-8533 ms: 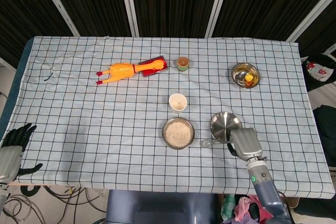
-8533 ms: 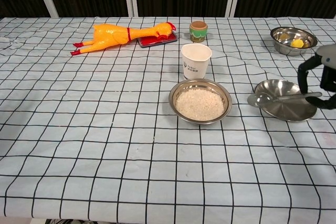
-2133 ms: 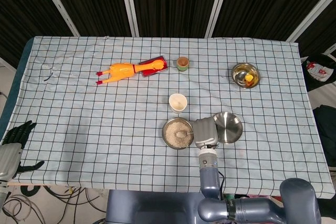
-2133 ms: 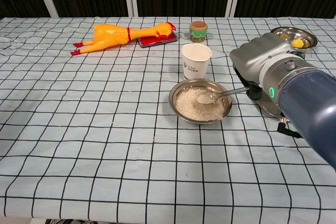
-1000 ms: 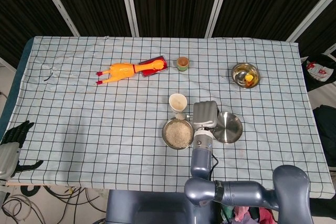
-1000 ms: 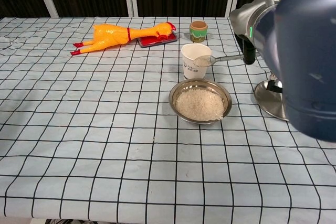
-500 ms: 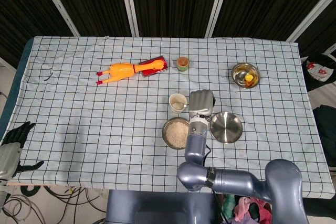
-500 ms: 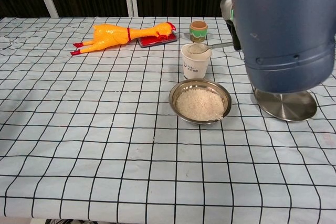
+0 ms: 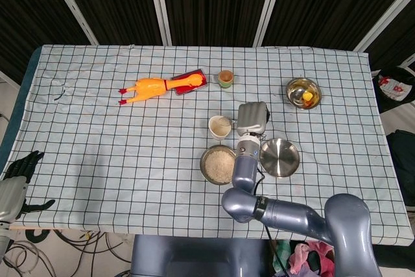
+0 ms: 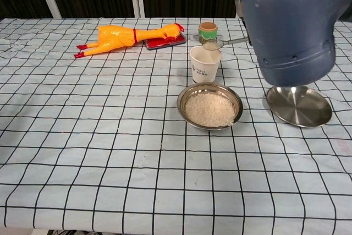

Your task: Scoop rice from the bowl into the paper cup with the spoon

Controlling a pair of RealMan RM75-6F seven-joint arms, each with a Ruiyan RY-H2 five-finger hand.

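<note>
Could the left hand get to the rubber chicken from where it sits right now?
Probably yes: the left hand rests open off the table's near-left corner, and only bare checked cloth lies between it and the rubber chicken. It's a long reach, though.

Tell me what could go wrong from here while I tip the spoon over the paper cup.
The spoon bowl sits over the far-right rim of the paper cup, not its middle, so rice may spill onto the cloth. The cup is light and stands free; a nudge from the right hand or the spoon could topple it toward the rice bowl. In the chest view the arm hides the hand, so judge the tilt from the head view.
</note>
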